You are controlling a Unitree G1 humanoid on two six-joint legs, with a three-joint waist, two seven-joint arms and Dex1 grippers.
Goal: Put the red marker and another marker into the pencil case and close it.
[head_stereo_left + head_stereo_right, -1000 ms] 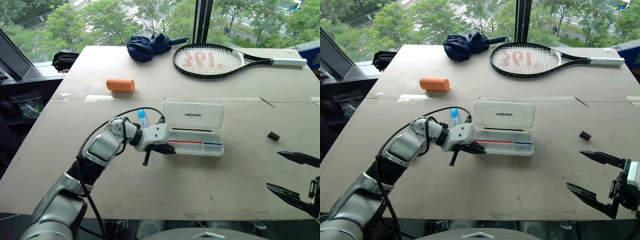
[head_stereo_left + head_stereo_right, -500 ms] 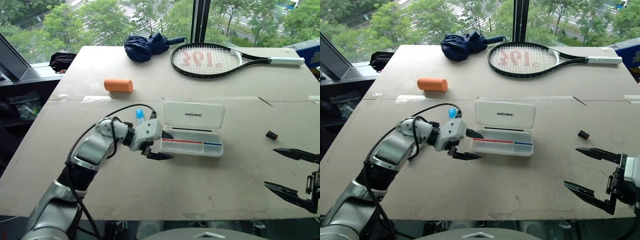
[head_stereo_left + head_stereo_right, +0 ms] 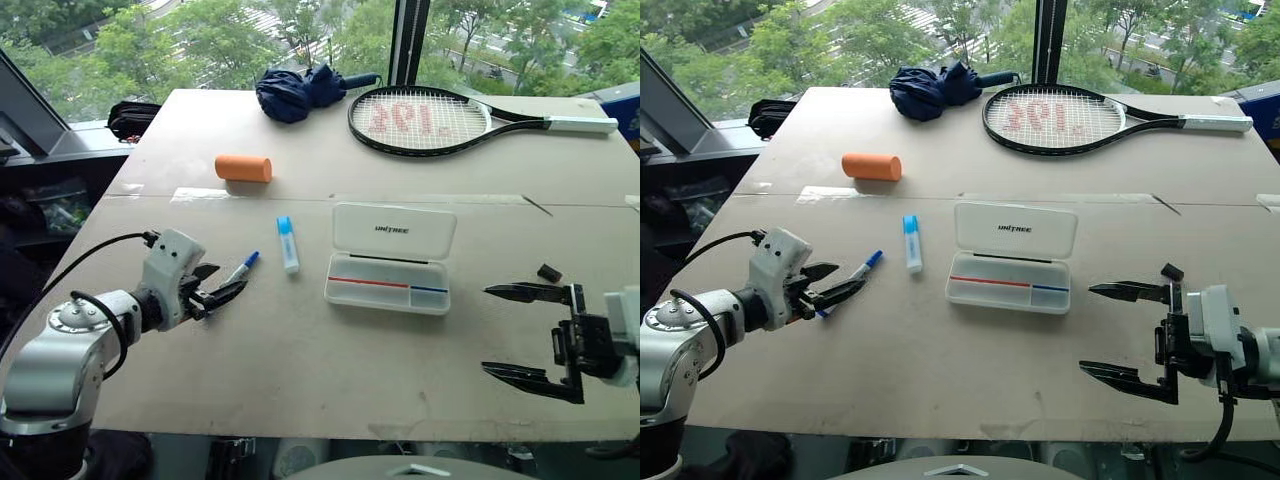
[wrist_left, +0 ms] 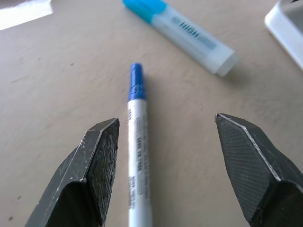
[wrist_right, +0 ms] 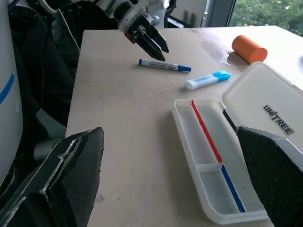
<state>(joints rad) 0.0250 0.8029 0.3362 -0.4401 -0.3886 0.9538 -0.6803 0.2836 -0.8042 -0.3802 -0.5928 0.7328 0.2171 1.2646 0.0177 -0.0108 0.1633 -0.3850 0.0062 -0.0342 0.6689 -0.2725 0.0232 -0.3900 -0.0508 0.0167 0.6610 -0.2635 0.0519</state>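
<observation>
White rounded plastic pencil case (image 3: 389,258), lid up, frame centre. Thin blue-capped white marker (image 4: 138,156) left of centre — light, stiff, slippery; grip mid-barrel. Left gripper (image 3: 219,289) spread, empty, astride it; right gripper (image 3: 520,331) wide, empty.

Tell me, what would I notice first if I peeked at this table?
Probably the open white pencil case in the middle of the table, and the tennis racket at the far edge by the window. On the left, the open left gripper points at a blue-capped marker.
</observation>
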